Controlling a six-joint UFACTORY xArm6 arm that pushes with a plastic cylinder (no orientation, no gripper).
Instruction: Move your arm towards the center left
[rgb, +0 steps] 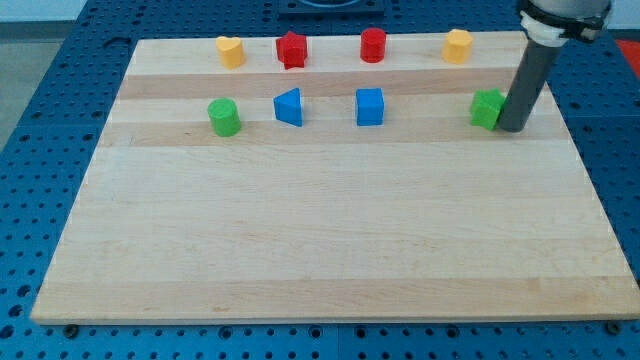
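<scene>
The rod's tip rests on the wooden board at the view's right, just beside a green block, holding nothing. The move looks barely begun; reaching centre left probably means sliding below the blue cube and green cylinder.

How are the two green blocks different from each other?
The green cylinder is round and stands alone at the view's left; the green block at the view's right looks more angular. My tip sits right beside that right one, far from the cylinder. Both are green, in the same row.
</scene>
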